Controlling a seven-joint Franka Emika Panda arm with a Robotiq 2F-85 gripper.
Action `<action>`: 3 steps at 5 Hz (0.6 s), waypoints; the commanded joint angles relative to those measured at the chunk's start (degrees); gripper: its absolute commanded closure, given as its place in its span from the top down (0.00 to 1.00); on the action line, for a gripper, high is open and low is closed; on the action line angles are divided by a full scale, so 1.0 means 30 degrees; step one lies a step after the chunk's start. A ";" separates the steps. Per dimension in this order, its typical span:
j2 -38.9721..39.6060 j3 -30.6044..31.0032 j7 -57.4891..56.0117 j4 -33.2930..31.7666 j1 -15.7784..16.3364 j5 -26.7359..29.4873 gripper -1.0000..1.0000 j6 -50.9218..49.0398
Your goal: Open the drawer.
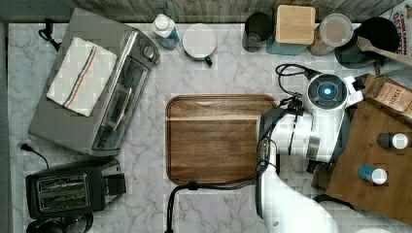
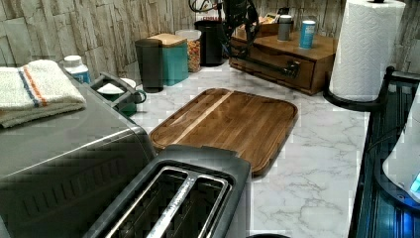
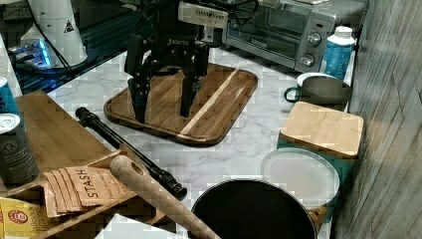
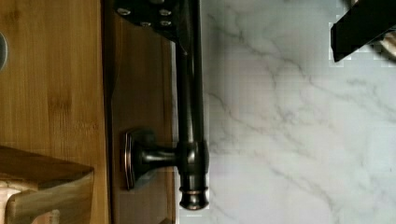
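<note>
The drawer (image 2: 302, 71) is the front of a brown wooden box unit (image 1: 369, 194) on the counter, and it looks flush with the box in the left view. Its long black bar handle (image 3: 124, 145) runs along the front on brackets (image 4: 140, 159). My gripper (image 3: 161, 99) hangs open just in front of the handle, over the marble beside the cutting board. In the wrist view one finger (image 4: 154, 14) sits over the handle (image 4: 189, 107) near its end, and the other finger (image 4: 359, 28) is far out over the counter. Nothing is gripped.
A dark-wood cutting board (image 1: 214, 138) lies mid-counter beside the arm (image 1: 311, 131). A toaster oven (image 1: 92, 87) and toaster (image 1: 68, 189) stand on the top view's left. Canisters (image 1: 295, 24) line the back wall. Cans (image 1: 374, 174) and tea packets (image 3: 82, 186) rest on the box. A paper towel roll (image 2: 366, 44) stands close by.
</note>
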 commanded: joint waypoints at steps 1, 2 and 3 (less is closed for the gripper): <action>-0.0947 -0.1487 0.1314 -0.1342 -0.0570 -0.1541 1.00 0.1015; -0.0804 -0.1601 0.2185 -0.2179 -0.0643 -0.1521 1.00 0.2529; -0.0366 -0.1825 0.1794 -0.2292 -0.0812 -0.1263 1.00 0.3198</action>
